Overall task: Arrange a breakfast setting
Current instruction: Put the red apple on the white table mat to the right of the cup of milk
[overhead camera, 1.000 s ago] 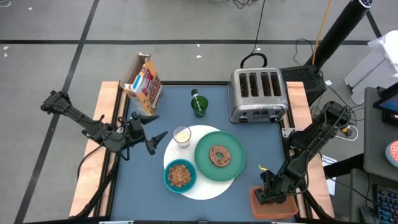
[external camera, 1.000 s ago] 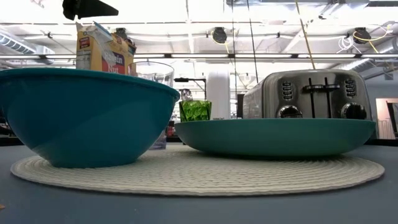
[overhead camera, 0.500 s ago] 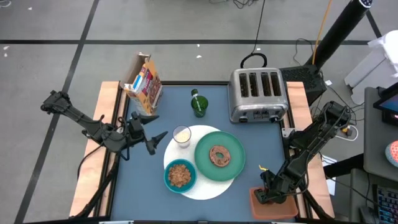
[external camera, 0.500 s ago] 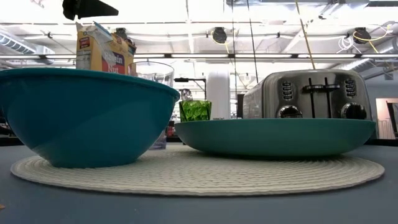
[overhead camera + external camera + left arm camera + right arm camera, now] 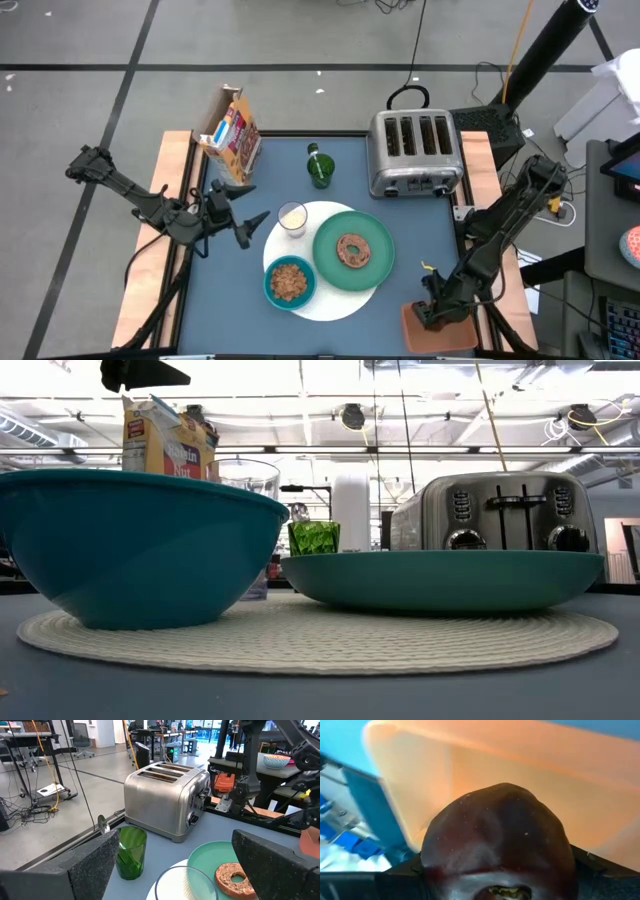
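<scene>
A white round mat (image 5: 345,300) lies mid-table. On it stand a green plate (image 5: 378,265) with a brown bagel (image 5: 352,250), a teal bowl (image 5: 270,285) of cereal and a small milk glass (image 5: 292,217). A green cup (image 5: 131,852) with a spoon (image 5: 102,825) standing in it is behind the mat. My left gripper (image 5: 255,203) is open and empty, left of the glass. My right gripper (image 5: 430,312) is over the orange tray (image 5: 445,338) at the near right, shut on a dark red fruit (image 5: 495,845). My right gripper pinches the red fruit between its two fingers (image 5: 400,877), one on each of two opposite sides (image 5: 432,865). The fingers point down from above over the tray. Whether the fruit rests on the tray floor or hangs clear of it, I cannot tell.
A silver four-slot toaster (image 5: 415,152) stands at the far right, and a cereal box (image 5: 232,130) at the far left. The tray's walls (image 5: 520,780) rise around the fruit. Bare blue tabletop lies between mat and tray.
My right arm has shifted a little at the tray; its gripper stays over the tray. My left arm and the things on the mat have kept still.
</scene>
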You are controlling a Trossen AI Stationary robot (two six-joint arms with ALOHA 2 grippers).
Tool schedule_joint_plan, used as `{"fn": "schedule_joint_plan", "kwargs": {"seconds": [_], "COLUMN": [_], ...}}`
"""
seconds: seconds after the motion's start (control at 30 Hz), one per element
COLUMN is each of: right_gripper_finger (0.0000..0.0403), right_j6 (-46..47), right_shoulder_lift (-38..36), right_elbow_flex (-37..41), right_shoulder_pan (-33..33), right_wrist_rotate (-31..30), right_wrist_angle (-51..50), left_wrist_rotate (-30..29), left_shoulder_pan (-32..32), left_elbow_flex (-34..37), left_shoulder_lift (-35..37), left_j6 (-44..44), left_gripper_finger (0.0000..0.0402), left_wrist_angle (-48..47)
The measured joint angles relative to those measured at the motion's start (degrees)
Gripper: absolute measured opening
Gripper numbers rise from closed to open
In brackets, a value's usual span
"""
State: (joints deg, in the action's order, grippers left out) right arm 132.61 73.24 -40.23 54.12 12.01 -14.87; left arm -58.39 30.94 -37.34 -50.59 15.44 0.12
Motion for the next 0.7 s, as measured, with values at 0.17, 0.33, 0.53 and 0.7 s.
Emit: {"fn": "schedule_joint_plan", "kwargs": {"seconds": [0.17, 0.33, 0.53, 0.7], "right_gripper_finger": [0.0260, 0.0260, 0.0258, 0.0258], "right_j6": [1.56, -0.53, -11.67, -23.82], "right_shoulder_lift": [-5.35, -10.95, -15.68, -17.01], "right_elbow_flex": [0.00, 0.00, 0.00, 0.00], "right_shoulder_pan": [-0.33, -2.18, -7.78, -15.11], "right_wrist_rotate": [-1.42, -11.67, -24.25, -25.48], "right_wrist_angle": [0.02, 0.07, 0.43, 2.94], "left_wrist_rotate": [0.00, 0.00, 0.00, -0.02], "left_shoulder_pan": [0.01, 0.00, 0.00, 0.00], "left_elbow_flex": [0.00, 0.00, 0.00, 0.00], "left_shoulder_lift": [0.00, 0.02, 0.00, 0.00], "left_j6": [0.00, 0.00, 0.02, -0.51], "left_gripper_finger": [0.0392, 0.0392, 0.0392, 0.0392], "left_wrist_angle": [0.00, 0.00, 0.33, 3.64]}}
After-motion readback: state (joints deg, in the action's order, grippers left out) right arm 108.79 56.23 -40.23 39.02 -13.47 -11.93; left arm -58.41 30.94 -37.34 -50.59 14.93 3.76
